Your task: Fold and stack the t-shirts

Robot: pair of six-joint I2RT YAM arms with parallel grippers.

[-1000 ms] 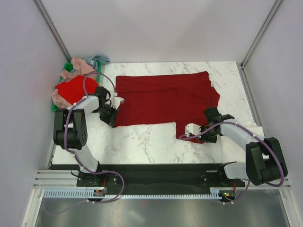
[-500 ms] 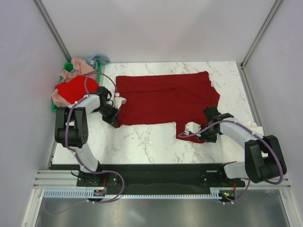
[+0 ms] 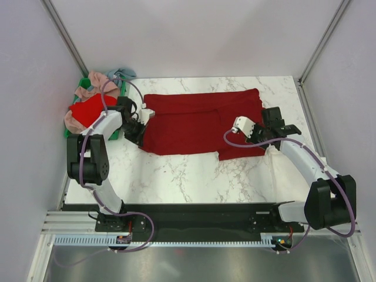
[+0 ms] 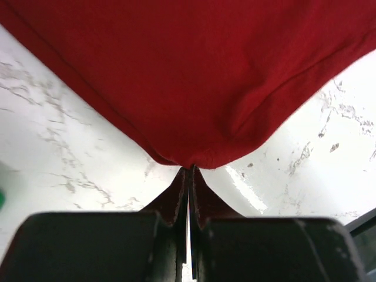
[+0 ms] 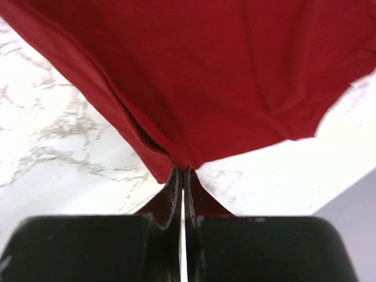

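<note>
A dark crimson t-shirt [image 3: 200,120] lies spread across the marble table [image 3: 188,176]. My left gripper [image 3: 141,120] is shut on its left edge, and the pinched cloth [image 4: 194,88] is lifted off the table. My right gripper [image 3: 254,132] is shut on the shirt's lower right part, and that cloth [image 5: 205,76] is also raised. A bright red shirt [image 3: 88,110], dusty pink shirts [image 3: 100,82] and a light blue shirt [image 3: 121,74] are heaped at the far left.
A green crate [image 3: 80,89] under the heap stands at the table's left edge. Grey walls enclose the table on three sides. The arm bases sit at the near edge.
Both grippers have moved away from me with the shirt's near edge in them. The lower right flap that hung toward me is now lifted and drawn back a little.
</note>
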